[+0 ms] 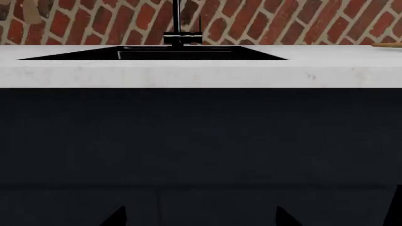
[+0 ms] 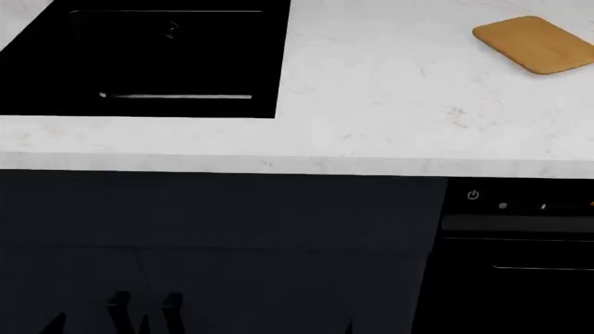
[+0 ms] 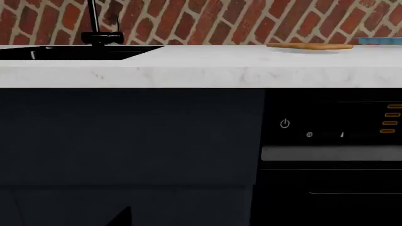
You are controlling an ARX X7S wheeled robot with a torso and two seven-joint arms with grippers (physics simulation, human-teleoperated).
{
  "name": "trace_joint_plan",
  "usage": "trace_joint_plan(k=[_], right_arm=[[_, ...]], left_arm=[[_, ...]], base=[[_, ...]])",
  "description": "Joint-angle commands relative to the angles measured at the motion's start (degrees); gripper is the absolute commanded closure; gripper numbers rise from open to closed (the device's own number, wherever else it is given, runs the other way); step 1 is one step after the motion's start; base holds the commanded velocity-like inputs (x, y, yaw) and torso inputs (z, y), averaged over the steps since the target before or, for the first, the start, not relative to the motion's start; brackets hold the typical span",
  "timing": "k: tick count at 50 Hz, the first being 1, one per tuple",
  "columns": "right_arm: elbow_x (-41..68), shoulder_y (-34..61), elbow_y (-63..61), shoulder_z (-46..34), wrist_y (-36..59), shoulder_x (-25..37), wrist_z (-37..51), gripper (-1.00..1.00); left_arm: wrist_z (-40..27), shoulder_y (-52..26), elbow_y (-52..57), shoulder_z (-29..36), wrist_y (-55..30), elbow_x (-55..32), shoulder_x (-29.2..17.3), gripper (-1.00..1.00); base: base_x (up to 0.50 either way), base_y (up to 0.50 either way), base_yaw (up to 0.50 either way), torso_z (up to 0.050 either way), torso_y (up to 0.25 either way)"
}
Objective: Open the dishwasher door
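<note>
The dishwasher door [image 3: 333, 205] is a glossy black front under the white counter, and it is closed. Its grey bar handle [image 3: 331, 153] runs below a strip with a power symbol [image 3: 285, 123] and orange bars [image 3: 389, 117]. The door also shows in the head view [image 2: 519, 292], at the lower right. My right gripper [image 3: 201, 219] faces the navy cabinet beside the door and is apart from it. Only one of its fingertips [image 3: 120, 216] shows, set wide. My left gripper [image 1: 201, 219] is open and empty, facing the navy cabinet below the sink.
A white marble counter [image 2: 371, 104] overhangs the cabinet fronts. A black sink [image 2: 149, 56] with a black faucet [image 1: 180, 33] is set into it on the left. A wooden cutting board [image 2: 536, 43] lies at the back right. A brick wall [image 3: 220, 21] stands behind the counter.
</note>
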State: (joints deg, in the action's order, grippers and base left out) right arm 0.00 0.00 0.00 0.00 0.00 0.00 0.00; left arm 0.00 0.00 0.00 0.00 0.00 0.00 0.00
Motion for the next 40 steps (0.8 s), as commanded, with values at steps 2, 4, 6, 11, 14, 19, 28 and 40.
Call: trace_joint_plan(k=[2, 4, 6, 11, 14, 19, 28, 40], right_arm=[[11.87, 1.71, 0.38, -14.83, -2.00, 12.18, 14.42, -1.00], [12.08, 1.80, 0.56, -14.89, -2.34, 12.16, 14.22, -1.00], [11.93, 1.94, 0.88, -14.99, -2.66, 12.11, 14.28, -1.00], [11.57, 1.96, 1.37, -15.33, -3.37, 12.01, 14.44, -1.00], [11.30, 1.91, 1.16, -15.69, -3.67, 11.99, 14.48, -1.00], [11.57, 1.89, 0.71, -15.92, -3.52, 12.09, 14.42, -1.00], [12.06, 1.69, 0.77, -16.26, -3.87, 12.22, 14.24, -1.00], [12.69, 1.70, 1.74, -16.40, -4.97, 12.47, 13.86, -1.00]], left_arm=[[-5.51, -0.53, -0.06, 5.58, 0.26, -4.19, -4.62, -1.00], [-5.64, -0.91, -0.38, 6.07, 0.52, -3.78, -4.79, -1.00], [-5.89, -1.14, -0.66, 6.28, 0.88, -3.68, -4.87, -1.00], [-6.01, -1.32, -0.66, 6.73, 1.31, -3.93, -5.36, -1.00], [-6.82, -1.38, -0.72, 6.88, 1.74, -3.36, -5.67, -1.00], [-8.19, -1.41, -0.39, 7.04, 1.78, -2.58, -6.01, -1.00], [-9.97, -1.32, -0.51, 6.80, 2.28, -3.33, -5.96, -1.00], [-11.17, -1.44, -1.10, 8.14, 3.41, -2.83, -6.37, -1.00]], base=[[0.00, 0.00, 0.00, 0.000, 0.000], [0.00, 0.00, 0.00, 0.000, 0.000], [0.00, 0.00, 0.00, 0.000, 0.000], [0.00, 0.00, 0.00, 0.000, 0.000], [0.00, 0.00, 0.00, 0.000, 0.000], [0.00, 0.00, 0.00, 0.000, 0.000], [0.00, -0.29, 0.00, 0.000, 0.000], [0.00, -0.42, 0.00, 0.000, 0.000]])
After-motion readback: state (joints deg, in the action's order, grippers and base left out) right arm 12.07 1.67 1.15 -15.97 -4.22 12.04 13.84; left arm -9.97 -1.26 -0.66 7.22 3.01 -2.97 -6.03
